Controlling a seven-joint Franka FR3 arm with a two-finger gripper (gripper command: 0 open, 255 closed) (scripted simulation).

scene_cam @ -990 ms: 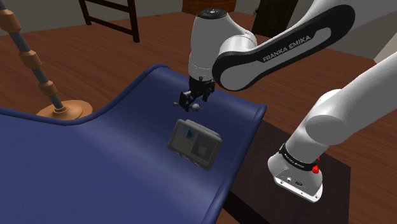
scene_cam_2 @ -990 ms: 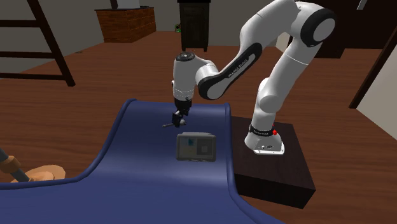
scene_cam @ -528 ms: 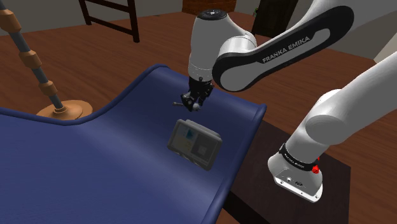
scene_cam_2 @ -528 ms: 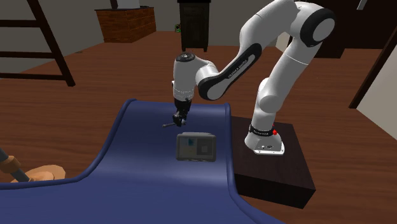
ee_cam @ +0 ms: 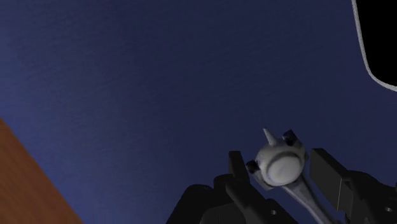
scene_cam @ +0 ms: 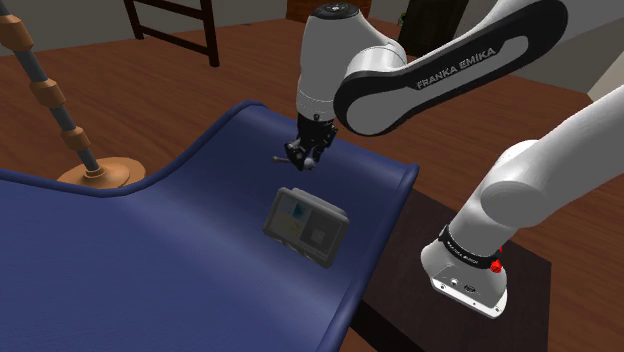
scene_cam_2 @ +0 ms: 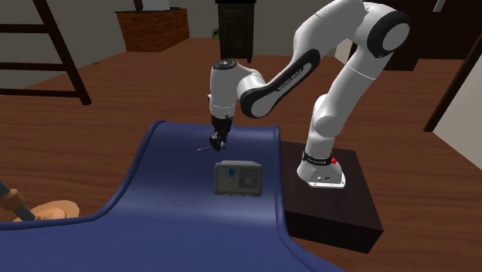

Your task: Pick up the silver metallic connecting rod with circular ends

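The silver connecting rod has a round end that shows between my two black fingers. My gripper is shut on it, one finger on each side of the round end. In the shoulder view the gripper hangs just above the far end of the dark blue padded surface, and the rod's thin tip sticks out toward that view's left. In the second exterior view the gripper holds the rod a little above the blue surface.
A grey tablet-like device with a blue screen lies on the blue surface, nearer the stand than the gripper. A wooden lamp base with a beaded pole stands at the shoulder view's left. The dark stand box sits beside the surface's raised edge.
The fingers stood apart a second ago and have closed on the rod. Since then the hand has risen slightly with the rod in it.
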